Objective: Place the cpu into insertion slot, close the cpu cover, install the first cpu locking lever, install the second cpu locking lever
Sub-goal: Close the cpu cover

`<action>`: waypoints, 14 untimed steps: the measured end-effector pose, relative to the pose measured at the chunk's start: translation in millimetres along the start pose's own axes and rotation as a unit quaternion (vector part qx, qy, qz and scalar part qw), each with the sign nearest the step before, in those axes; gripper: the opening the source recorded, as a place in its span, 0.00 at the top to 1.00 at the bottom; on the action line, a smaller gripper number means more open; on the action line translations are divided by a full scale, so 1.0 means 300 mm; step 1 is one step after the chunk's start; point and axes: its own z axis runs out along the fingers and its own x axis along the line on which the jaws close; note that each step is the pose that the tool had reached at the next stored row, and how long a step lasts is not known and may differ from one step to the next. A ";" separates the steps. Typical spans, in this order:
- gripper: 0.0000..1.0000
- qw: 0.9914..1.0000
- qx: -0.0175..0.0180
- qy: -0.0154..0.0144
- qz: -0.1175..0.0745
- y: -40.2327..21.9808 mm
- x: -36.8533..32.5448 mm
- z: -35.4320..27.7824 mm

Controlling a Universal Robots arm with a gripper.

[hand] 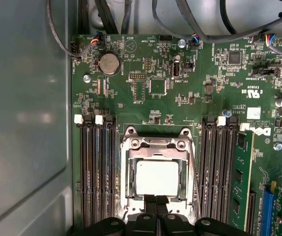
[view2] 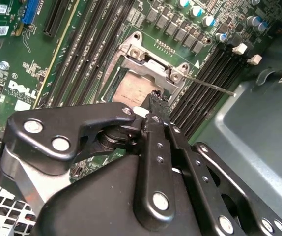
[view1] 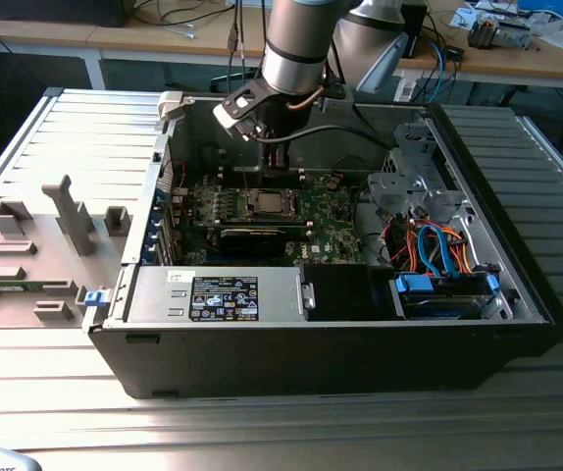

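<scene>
The cpu (hand: 156,178) lies flat in the insertion slot (view1: 267,203) on the green motherboard (hand: 155,88), its pale metal top showing. The silvery cpu cover (hand: 155,143) is down around it as a frame. A thin wire locking lever (view2: 210,84) sticks out sideways from the socket's corner; in the first wrist view this lever (hand: 196,172) runs along one side of the socket. My gripper (hand: 155,200) is shut, fingertips together at the cover's edge beside the cpu (view2: 133,91). In the second wrist view the gripper (view2: 155,100) touches or hovers just over that edge.
Black memory slots (hand: 97,172) flank the socket on both sides. The grey case wall (hand: 28,123) stands close by. In the exterior view a power supply (view1: 223,294) sits in front and a drive bay with blue cables (view1: 438,265) to the right. Grey fixtures (view1: 56,226) stand outside the case.
</scene>
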 end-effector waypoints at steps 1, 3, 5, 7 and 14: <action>0.89 1.000 0.000 0.000 0.000 -0.002 0.000 0.000; 0.89 1.000 0.000 0.000 0.000 -0.007 0.000 0.001; 0.89 1.000 0.000 0.000 0.000 -0.011 0.000 0.001; 0.89 1.000 0.000 0.000 0.000 -0.019 0.000 0.002; 0.89 1.000 0.000 0.000 0.000 -0.035 0.001 0.004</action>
